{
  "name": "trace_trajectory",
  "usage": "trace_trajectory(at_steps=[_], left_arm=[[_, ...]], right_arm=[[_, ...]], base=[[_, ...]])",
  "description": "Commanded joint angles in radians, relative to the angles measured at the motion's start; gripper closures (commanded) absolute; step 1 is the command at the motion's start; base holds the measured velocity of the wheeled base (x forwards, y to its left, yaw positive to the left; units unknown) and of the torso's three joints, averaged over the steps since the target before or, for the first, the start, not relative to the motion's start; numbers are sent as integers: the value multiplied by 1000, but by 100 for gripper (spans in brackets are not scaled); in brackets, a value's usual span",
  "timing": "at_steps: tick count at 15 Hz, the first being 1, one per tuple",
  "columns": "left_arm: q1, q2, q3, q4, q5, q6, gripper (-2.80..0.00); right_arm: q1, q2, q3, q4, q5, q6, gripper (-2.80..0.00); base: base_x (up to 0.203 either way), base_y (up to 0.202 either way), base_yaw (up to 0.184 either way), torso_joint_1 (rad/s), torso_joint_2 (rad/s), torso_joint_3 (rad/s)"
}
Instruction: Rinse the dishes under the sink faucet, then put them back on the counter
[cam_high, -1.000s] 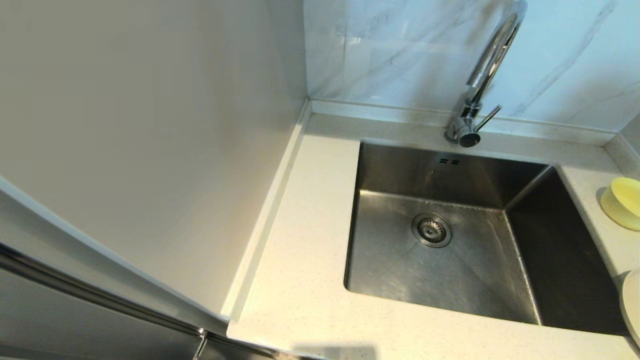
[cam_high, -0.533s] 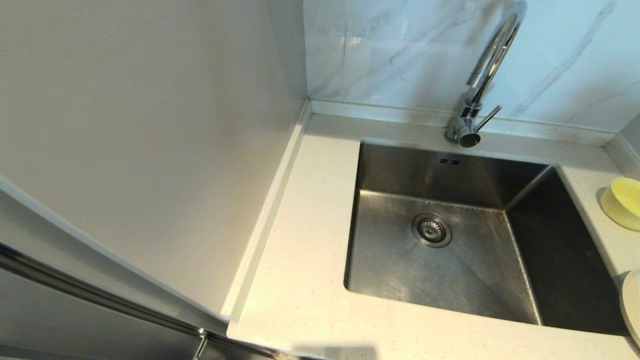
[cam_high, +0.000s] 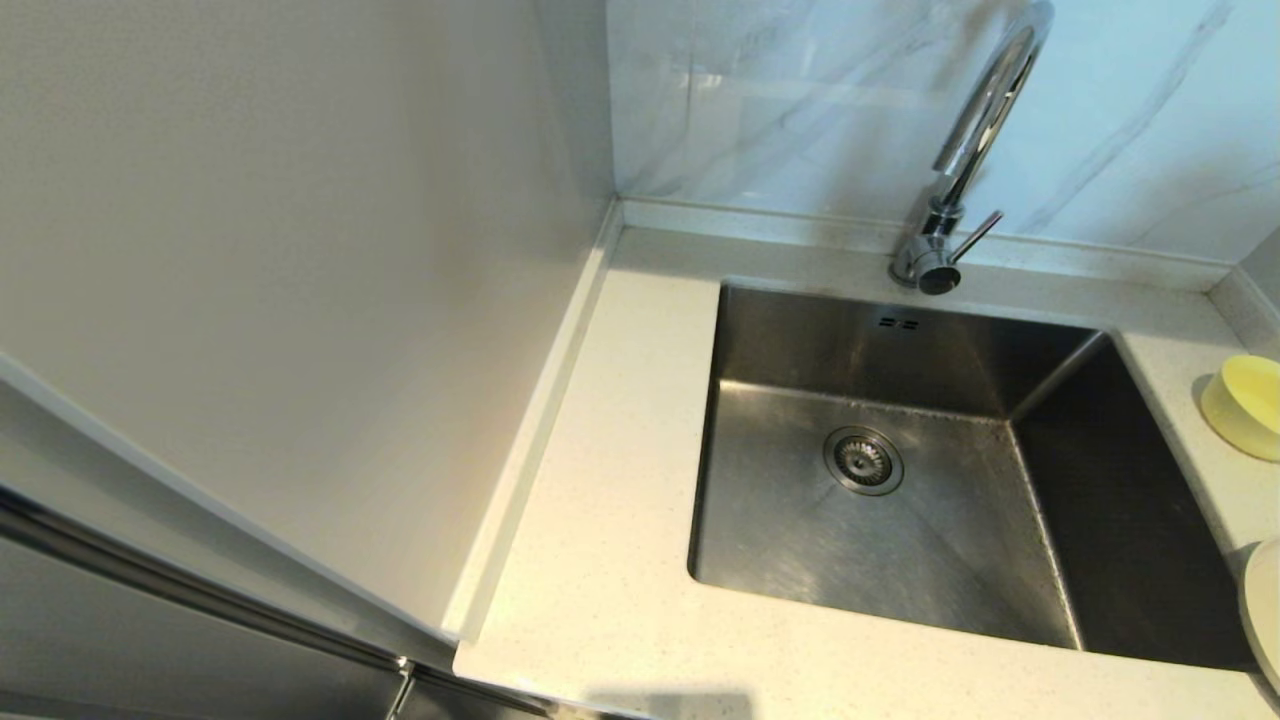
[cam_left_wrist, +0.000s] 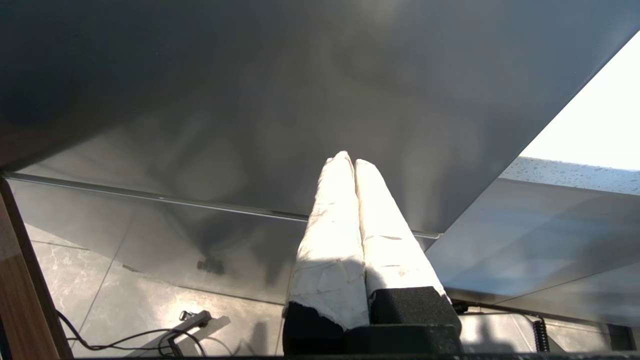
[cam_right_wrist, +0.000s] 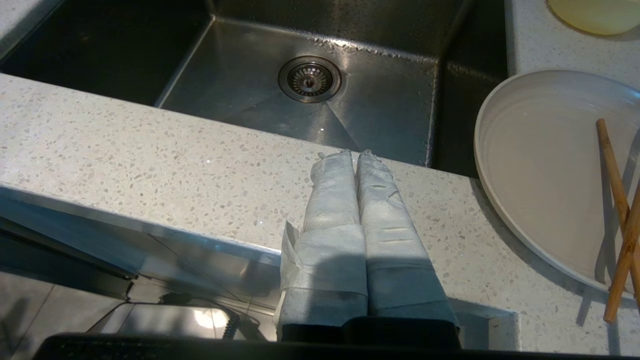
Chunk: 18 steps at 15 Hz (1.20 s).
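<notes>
The steel sink (cam_high: 900, 540) lies sunk in the speckled counter (cam_high: 600, 560), its round drain strainer (cam_high: 863, 460) near the middle. At the back rim stands the chrome faucet (cam_high: 965, 160) with its thin side lever. A pale-yellow bowl (cam_high: 1245, 405) rests on the counter right of the sink, and the cream-white plate (cam_right_wrist: 540, 170) lies nearer the front right. My right gripper (cam_right_wrist: 353, 154) hovers shut over the counter's front strip, left of the plate, holding nothing. My left gripper (cam_left_wrist: 348, 160) is parked low, shut and empty, facing a grey panel. Neither gripper shows in the head view.
Two wooden chopsticks (cam_right_wrist: 617, 220) lie across the plate's right side. A tall pale cabinet wall (cam_high: 300, 300) borders the counter on the left. Marble-look tiles (cam_high: 800, 100) back the sink. Cables lie on the floor (cam_left_wrist: 140, 330) below the left arm.
</notes>
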Motion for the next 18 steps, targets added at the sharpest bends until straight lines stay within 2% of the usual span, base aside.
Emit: trace_trajectory(at_steps=[1, 18], left_arm=[[0, 0, 0, 0, 1, 0, 0], [0, 0, 0, 0, 1, 0, 0]], right_arm=[[0, 3, 9, 0, 0, 0, 0], [0, 4, 9, 0, 0, 0, 0]], base=[[0, 0, 0, 0, 0, 0], [0, 0, 0, 0, 0, 0]])
